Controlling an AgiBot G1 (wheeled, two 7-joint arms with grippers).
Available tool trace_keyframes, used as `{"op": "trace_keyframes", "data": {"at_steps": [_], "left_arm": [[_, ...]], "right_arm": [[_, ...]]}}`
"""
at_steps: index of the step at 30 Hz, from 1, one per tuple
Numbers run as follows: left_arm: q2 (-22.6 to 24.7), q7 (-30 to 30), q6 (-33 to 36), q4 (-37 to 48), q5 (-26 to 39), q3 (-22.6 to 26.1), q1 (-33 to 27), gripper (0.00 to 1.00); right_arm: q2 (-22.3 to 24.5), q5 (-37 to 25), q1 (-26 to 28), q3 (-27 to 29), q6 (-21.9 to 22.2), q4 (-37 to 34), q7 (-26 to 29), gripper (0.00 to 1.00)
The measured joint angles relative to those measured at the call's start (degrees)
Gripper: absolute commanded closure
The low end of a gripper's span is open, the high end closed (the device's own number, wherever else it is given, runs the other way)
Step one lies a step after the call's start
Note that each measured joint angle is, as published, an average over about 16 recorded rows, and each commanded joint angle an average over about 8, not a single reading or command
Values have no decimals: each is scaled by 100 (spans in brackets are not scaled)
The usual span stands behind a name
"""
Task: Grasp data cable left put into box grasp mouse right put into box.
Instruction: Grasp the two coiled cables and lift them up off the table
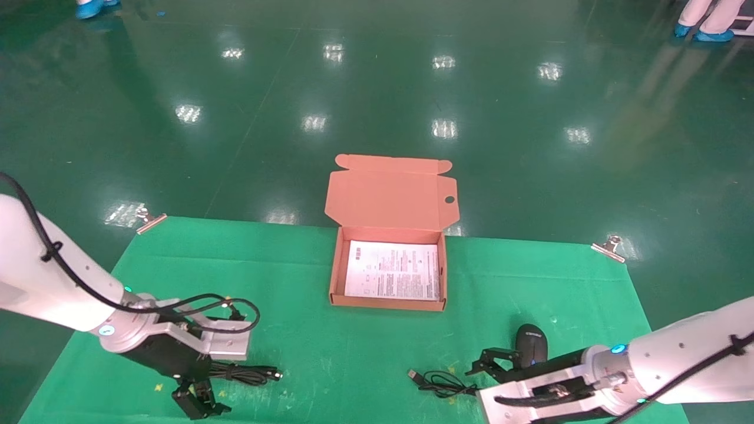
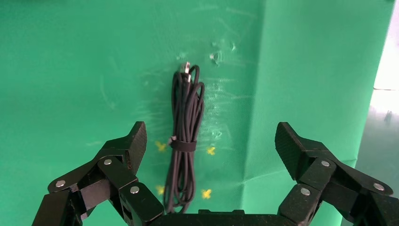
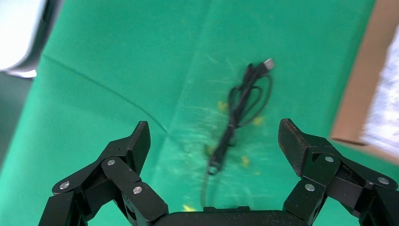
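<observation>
Near the front-left corner of the green-covered bench (image 1: 294, 282), the left gripper (image 1: 197, 403) hangs low with its jaws spread wide, right by the data cable (image 1: 244, 373). That bundle lies flat on the cloth, tied round its middle, bare cloth all around it. At the middle of the far edge sits the box (image 1: 337, 271), lid flap folded back past the bench edge, leaflet (image 1: 393, 270) on its floor, open cloth on both sides. Toward the front-right, the mouse (image 1: 532, 343) rests with its cord (image 1: 439, 383) loosely looped to its left. The right gripper (image 1: 500, 360) is just beside the mouse, jaws apart.
</observation>
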Motion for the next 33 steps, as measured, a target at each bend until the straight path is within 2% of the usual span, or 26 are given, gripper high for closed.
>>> {"op": "trace_keyframes", "data": {"at_steps": [6,17,18,20,21,26,28,29,33], "left_arm": [[292,422,-325,802,20,5,121,0],[801,1058,-788,2120,63,9,146,0],[831,1094,-818,2219,60,6,141,2],[883,1157,-869,2401,54,-2,131,23],[905,1185,-894,2484,50,-6,126,36],[975,1273,-988,2791,25,-30,111,96],[989,1288,-1015,2864,15,-38,108,100],[994,1293,-1026,2891,10,-43,108,100],[1001,1302,-1046,2946,-3,-53,106,100]], "right_arm": [[-351,-32,-22,-32,247,-839,-94,0],[-850,-173,-24,-72,876,-2044,-865,0],[-877,-175,-29,-67,934,-2122,-927,0],[-923,-172,-37,-54,1039,-2262,-1033,0],[-943,-168,-42,-46,1091,-2325,-1081,5],[-1003,-139,-68,-5,1293,-2549,-1248,68],[-1014,-128,-78,9,1347,-2596,-1288,93],[-1018,-123,-83,15,1368,-2612,-1303,100],[-1023,-102,-98,32,1412,-2641,-1332,100]]}}
